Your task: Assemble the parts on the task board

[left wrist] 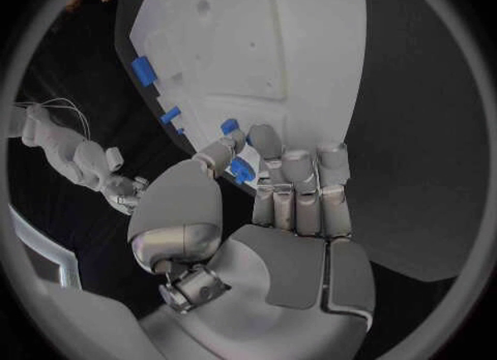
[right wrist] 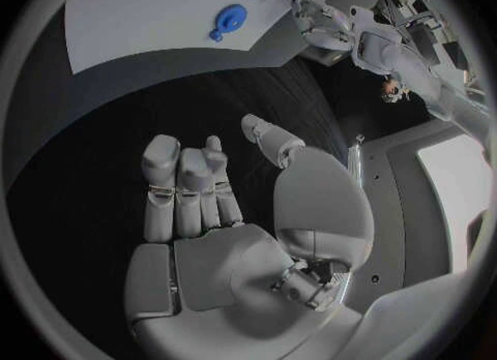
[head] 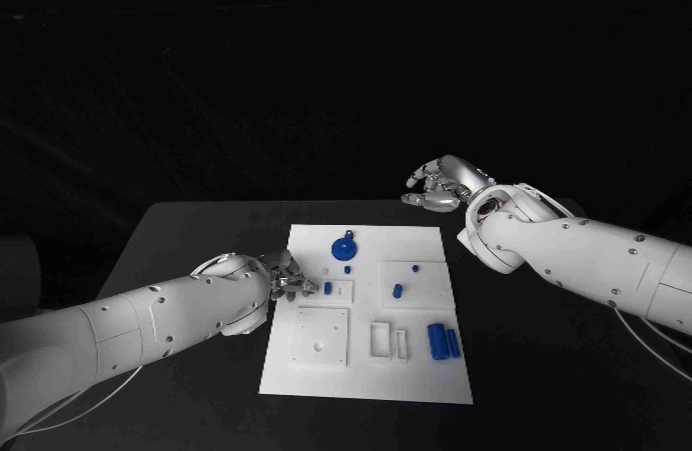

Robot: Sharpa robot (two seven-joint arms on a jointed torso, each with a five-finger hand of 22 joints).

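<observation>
The white board [head: 368,316] lies in the middle of the black table [head: 188,241], with blue parts on it: a round disc [head: 346,248] near its far end, small pegs [head: 394,291] at mid-board, and two blocks [head: 443,341] side by side near the right edge. The left robot hand [head: 286,279] is over the board's left edge, its fingertips partly open beside a small blue part [left wrist: 241,169]. The right robot hand [head: 437,186] hovers beyond the board's far right corner, fingers loosely curled and apart, holding nothing
</observation>
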